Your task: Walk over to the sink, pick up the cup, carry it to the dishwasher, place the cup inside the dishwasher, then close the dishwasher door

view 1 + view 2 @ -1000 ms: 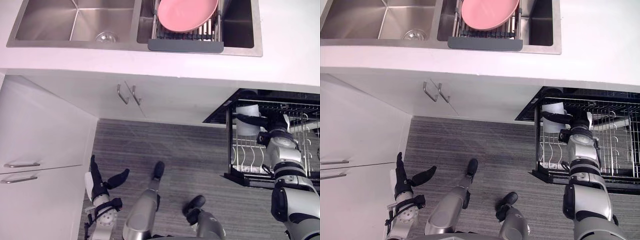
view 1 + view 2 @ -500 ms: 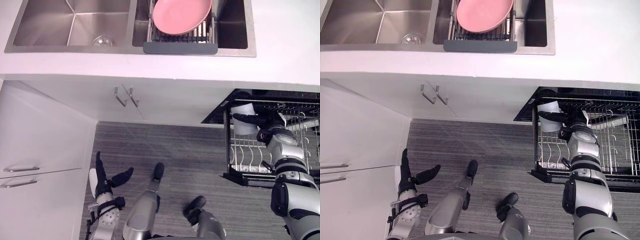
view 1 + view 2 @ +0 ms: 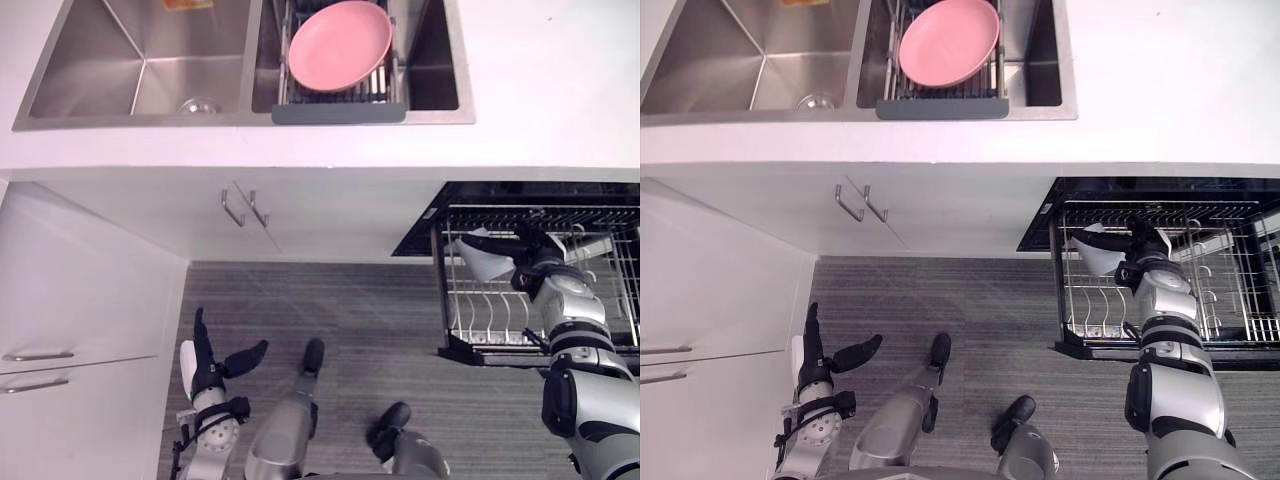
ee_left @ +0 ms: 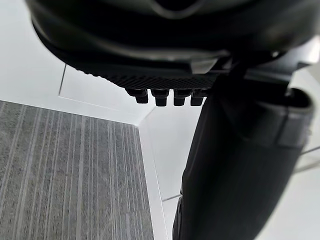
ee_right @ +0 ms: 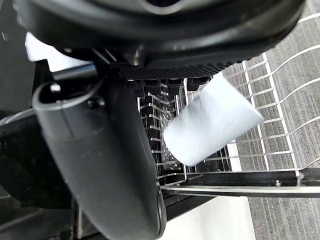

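1 white cup [image 3: 478,258], tilted, mouth toward the sink side, at the left edge of the dishwasher rack [image 3: 490,312], above the wire tines. 1 rack, drawn out from under the counter [image 3: 545,95] over the grey striped floor [image 3: 340,300].

1 right hand [image 3: 532,262] just beside the cup, on its right, arm stretched forward over the rack. Fingers [image 5: 165,82] straight in the right wrist view, thumb [image 5: 100,165] standing apart from the cup, not wrapped round it. Cannot tell whether fingertips and cup touch.

1 left hand [image 3: 206,372] low by the white drawer fronts, arm hanging, fingers straight and pointing away from the body, thumb spread out to the side, holding nothing.

1 steel sink [image 3: 120,70] with 2 basins, set into the counter's far edge. 1 dish rack [image 3: 338,112] across the right basin, carrying 1 pink plate [image 3: 340,45]. 2 cupboard handles [image 3: 232,208] below the sink, side by side. 2 drawer handles [image 3: 40,355] at the left, stacked.
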`<state>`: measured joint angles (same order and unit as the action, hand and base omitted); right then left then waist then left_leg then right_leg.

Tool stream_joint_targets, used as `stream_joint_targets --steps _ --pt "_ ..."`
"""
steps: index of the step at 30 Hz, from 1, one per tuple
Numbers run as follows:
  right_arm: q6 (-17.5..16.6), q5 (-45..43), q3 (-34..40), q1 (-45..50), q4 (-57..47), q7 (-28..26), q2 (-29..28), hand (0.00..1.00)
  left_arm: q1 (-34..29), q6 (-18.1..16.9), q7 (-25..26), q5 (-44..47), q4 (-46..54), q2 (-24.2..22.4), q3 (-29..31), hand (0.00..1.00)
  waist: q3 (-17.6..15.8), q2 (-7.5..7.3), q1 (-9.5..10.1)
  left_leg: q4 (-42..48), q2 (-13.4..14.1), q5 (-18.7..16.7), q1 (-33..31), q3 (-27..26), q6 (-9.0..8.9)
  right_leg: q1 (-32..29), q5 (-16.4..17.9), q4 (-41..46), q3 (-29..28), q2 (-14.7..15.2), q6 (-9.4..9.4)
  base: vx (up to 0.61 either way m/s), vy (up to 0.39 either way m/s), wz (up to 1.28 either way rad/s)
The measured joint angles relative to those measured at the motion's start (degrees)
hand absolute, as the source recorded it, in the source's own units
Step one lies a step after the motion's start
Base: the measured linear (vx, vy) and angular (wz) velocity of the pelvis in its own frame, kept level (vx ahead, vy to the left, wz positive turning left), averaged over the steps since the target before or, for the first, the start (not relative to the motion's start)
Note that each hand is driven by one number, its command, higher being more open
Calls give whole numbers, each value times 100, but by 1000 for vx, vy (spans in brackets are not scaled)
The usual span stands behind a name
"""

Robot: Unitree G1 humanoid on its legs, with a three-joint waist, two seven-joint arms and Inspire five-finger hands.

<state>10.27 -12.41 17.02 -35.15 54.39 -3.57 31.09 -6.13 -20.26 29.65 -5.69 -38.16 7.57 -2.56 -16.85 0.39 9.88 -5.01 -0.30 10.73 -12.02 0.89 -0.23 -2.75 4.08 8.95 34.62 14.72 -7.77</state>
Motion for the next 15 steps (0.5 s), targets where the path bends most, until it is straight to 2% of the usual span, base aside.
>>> stream_joint_targets --steps 2,4,5,6,7,11,13,15 --pt "-167 -44 -159 377 -484 134 -124 100 -82 0 -2 -1 -94 -28 29 100 162 -70 -50 -1 35 -13 2 -12 -31 11 -21 -74 -17 -56 -2 -1 -69 -7" --pt "-332 -361 -260 906 -1498 339 -346 100 -231 8 -1 -1 -108 -48 95 100 260 -137 -160 -1 78 -29 20 -18 -58 72 -61 -198 -18 -127 9 20 -71 -8" --pt "-451 -749 -232 1653 -2816 534 -644 100 -365 24 2 3 -107 -122 233 100 379 -210 -177 -2 115 -61 50 -65 -89 104 -79 -279 -60 -173 14 32 -64 -14" --pt "-506 -857 -204 1959 -3325 603 -837 100 -439 40 8 13 -107 -164 331 100 448 -241 -198 -2 127 -75 66 -88 -95 109 -78 -296 -91 -187 14 58 -74 -19" --pt "-649 -942 -158 2553 -4256 678 -1306 100 -621 68 11 32 -107 -258 509 100 606 -291 -292 -1 142 -100 108 -108 -112 144 -76 -327 -154 -213 15 59 -47 -10" --pt "-1126 -863 -161 3956 -5870 696 -2471 100 -1018 53 26 26 -68 -672 986 100 852 -255 -586 0 127 -132 326 -102 -138 381 13 -297 -164 -215 24 21 -25 3" --pt "-1275 -864 -149 4238 -6070 647 -2634 100 -1112 27 17 52 -37 -817 1079 100 883 -201 -610 23 130 -230 362 -125 -129 407 68 -172 -176 -192 20 -88 12 6" --pt "-1468 -868 21 4509 -6409 501 -2697 100 -1141 -14 -47 269 -36 -1014 1210 100 874 -100 -692 509 293 -593 249 -1013 -77 665 112 -150 59 -123 -13 -149 38 47"
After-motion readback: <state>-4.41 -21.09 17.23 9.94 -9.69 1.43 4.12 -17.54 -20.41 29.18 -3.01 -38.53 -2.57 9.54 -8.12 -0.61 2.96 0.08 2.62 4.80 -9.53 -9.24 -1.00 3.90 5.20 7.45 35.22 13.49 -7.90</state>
